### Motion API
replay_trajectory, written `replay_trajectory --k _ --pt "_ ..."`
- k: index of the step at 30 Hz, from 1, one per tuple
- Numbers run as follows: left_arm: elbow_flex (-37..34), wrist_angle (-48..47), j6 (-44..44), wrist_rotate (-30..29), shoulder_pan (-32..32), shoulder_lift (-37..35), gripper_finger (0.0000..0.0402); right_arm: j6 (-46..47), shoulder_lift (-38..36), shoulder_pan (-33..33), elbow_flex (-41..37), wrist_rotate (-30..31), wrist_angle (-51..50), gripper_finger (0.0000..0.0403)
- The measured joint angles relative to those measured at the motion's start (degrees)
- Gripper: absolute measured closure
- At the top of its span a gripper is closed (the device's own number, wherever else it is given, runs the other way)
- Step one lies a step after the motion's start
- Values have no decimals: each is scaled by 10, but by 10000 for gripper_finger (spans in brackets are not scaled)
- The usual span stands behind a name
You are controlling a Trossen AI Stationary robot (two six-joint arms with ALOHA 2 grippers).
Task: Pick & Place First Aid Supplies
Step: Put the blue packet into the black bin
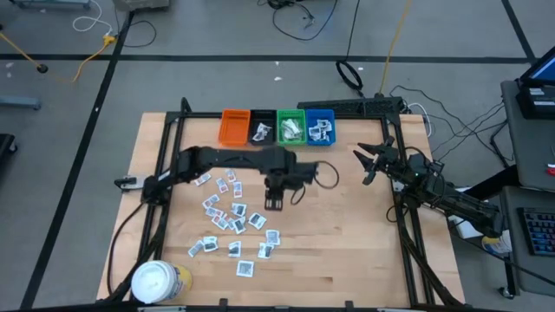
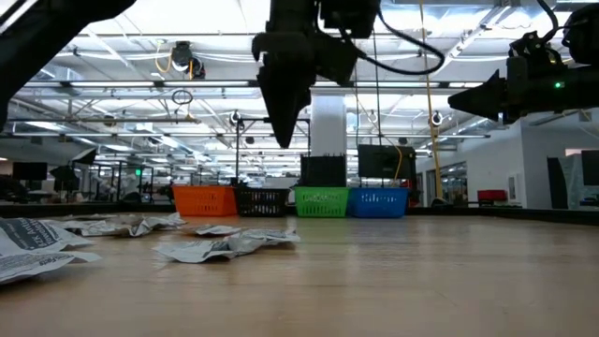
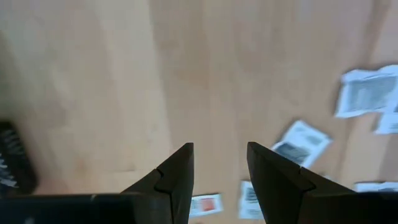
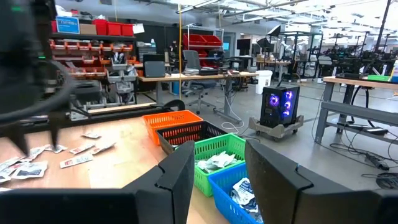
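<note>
Packets [image 1: 227, 218] scattered; left gripper [image 1: 274, 204] hovering above, fingers [image 3: 176, 177] parted.

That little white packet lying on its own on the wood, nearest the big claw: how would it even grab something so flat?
Likely straight down from above: the flat white squarish packet lies flat on the wooden table, apart from its neighbours. The open left gripper could straddle two opposite edges and pinch inward.

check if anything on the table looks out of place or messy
Nothing looks damaged. The packets lie scattered loose on the wood, some crumpled, not yet in the bins. A white-lidded tub sits alone at the table's corner. The left end effector hangs open and empty; the right end effector waits open aside.
</note>
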Motion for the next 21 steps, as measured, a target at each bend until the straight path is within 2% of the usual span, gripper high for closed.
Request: replay_trajectory --k 15,21 --pt "-1 1 -83 1 -98 0 249 0 0 0 0 0 0 264" --pt "-47 27 -107 -2 -109 2 249 0 0 0 0 0 0 264"
